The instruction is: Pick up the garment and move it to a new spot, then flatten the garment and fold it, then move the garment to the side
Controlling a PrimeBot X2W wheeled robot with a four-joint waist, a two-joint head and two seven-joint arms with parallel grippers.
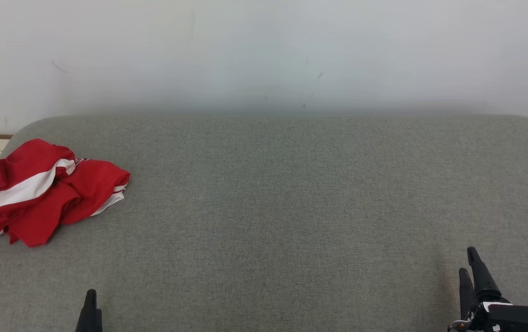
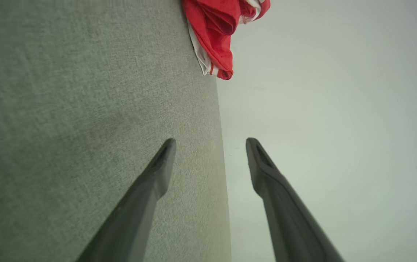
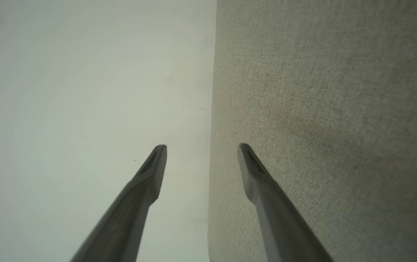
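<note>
- Left gripper (image 2: 211, 140) and right gripper (image 3: 201, 146): two smooth, dark, tapered fingers each, spread wide, empty.
- One table (image 1: 291, 207): grey woven top, rounded corners.
- One garment (image 1: 42, 193): soft, red and white, crumpled at the table's far left corner.
- One plain white wall (image 1: 264, 55).

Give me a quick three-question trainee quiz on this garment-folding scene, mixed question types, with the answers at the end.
1. True or false: the garment lies folded flat in the middle of the grey surface.
2. The left hand is: A open and empty, B shut on cloth, C touching the garment.
3. Which hand is nearer the garment?
Key: 1 false; 2 A; 3 left.
</note>
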